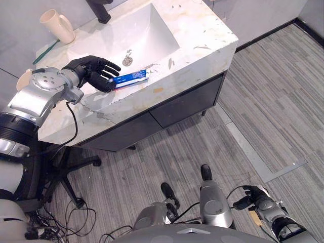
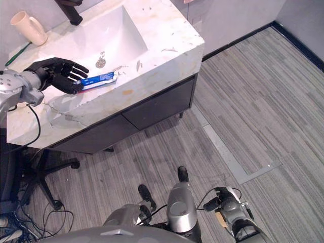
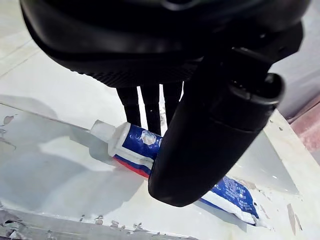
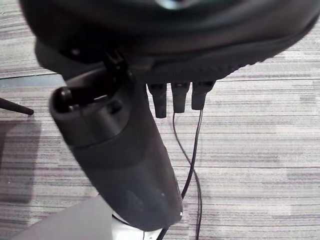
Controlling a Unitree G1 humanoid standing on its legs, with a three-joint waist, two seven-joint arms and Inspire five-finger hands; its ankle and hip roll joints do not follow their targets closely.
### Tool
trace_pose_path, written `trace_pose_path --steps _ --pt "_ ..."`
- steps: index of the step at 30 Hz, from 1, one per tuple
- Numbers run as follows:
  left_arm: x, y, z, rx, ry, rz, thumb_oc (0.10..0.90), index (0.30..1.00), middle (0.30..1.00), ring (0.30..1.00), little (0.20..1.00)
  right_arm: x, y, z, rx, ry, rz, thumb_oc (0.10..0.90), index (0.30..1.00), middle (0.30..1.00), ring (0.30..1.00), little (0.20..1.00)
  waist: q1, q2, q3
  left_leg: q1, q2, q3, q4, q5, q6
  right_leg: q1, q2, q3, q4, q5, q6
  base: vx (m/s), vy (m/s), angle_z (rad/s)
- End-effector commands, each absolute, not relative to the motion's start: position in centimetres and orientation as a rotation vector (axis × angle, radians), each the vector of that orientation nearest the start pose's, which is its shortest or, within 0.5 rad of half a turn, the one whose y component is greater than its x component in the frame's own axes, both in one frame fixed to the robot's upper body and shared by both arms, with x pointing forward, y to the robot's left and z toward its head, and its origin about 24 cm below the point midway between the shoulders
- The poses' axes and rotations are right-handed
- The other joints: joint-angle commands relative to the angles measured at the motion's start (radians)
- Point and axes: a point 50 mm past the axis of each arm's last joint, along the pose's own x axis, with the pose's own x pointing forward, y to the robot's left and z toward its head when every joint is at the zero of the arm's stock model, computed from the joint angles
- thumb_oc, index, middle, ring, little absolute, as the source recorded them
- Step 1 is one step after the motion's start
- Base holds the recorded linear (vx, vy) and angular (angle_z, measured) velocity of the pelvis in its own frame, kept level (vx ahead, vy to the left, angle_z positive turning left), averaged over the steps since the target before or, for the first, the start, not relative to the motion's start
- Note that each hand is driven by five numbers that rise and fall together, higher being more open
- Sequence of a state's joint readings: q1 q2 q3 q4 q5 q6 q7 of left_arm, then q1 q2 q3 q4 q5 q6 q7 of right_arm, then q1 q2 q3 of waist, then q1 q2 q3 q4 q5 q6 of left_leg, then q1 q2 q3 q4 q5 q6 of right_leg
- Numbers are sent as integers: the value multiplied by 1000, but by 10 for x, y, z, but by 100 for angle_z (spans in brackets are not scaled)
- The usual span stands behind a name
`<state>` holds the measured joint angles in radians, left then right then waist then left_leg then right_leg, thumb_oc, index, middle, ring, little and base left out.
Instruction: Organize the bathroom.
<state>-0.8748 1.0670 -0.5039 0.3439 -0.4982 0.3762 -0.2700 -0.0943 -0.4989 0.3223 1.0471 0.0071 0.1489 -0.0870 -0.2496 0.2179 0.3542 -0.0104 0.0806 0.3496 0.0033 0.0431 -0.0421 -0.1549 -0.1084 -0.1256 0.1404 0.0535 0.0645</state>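
**Marble vanity with toothpaste tube at the basin's front edge**

Marble countertop (image 1: 202, 48) carries a blue-and-white toothpaste tube (image 1: 130, 78), lying flat on the front rim of the sink basin (image 1: 131, 33), cap toward the left hand (image 1: 93, 71). That hand hovers over the cap end, fingers (image 3: 131, 105) partly curled, thumb just above the tube, nothing gripped. A cream cup (image 1: 57, 25) and green toothbrush (image 1: 45, 52) sit behind, near the black faucet (image 1: 101, 11). The right hand (image 1: 253, 195) hangs low over striped flooring (image 1: 283, 91), fingers relaxed.
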Motion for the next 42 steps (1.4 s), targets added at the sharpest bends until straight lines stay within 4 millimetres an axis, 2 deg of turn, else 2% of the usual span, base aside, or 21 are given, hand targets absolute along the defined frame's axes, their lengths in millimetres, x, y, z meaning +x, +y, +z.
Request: trace_pose_path --steps 1,10,17,37,38,39,40,42 --pt "347 286 283 746 -33 -37 800 900 900 900 900 130 -329 -110 -731 1161 -140 800 900 900 900 900 -6 -11 -72 -38 91 19 207 11 -58 8 -25 61 -45 -89 53 0 0 0" --pt "346 284 287 756 -35 -33 800 900 900 900 900 131 -328 -110 -720 1158 -143 800 900 900 900 900 -2 -19 -73 -44 96 19 216 15 -60 4 -25 53 -39 -90 51 0 0 0" --pt "348 288 280 788 8 -31 800 900 900 900 900 130 -326 -111 -722 1164 -141 800 900 900 900 900 -1 -18 -76 -43 97 22 218 14 -59 10 -26 50 -41 -93 51 0 0 0" --pt "351 287 274 817 51 -47 800 900 900 900 900 138 -330 -105 -721 1136 -157 800 900 900 900 900 -12 -5 -45 -64 100 25 230 24 -61 -25 -30 52 -19 -92 50 0 0 0" --pt "351 287 274 816 51 -44 739 808 808 808 808 138 -331 -104 -720 1133 -159 800 900 900 900 900 -13 -5 -44 -65 100 26 231 24 -61 -27 -30 53 -18 -92 49 0 0 0" --pt "351 287 274 813 52 -46 500 451 451 451 451 138 -331 -104 -720 1132 -159 800 900 900 900 900 -13 -5 -43 -65 99 26 230 24 -61 -27 -30 53 -18 -93 49 0 0 0" --pt "351 287 274 807 56 -49 400 300 300 300 300 139 -331 -104 -723 1131 -158 800 900 900 900 900 -14 -4 -42 -64 99 26 228 23 -61 -28 -31 54 -18 -92 50 0 0 0" --pt "351 286 272 809 59 -55 400 300 300 300 300 140 -331 -104 -720 1125 -162 800 900 900 900 900 -14 -4 -39 -64 98 26 228 25 -61 -29 -30 56 -19 -91 49 0 0 0"
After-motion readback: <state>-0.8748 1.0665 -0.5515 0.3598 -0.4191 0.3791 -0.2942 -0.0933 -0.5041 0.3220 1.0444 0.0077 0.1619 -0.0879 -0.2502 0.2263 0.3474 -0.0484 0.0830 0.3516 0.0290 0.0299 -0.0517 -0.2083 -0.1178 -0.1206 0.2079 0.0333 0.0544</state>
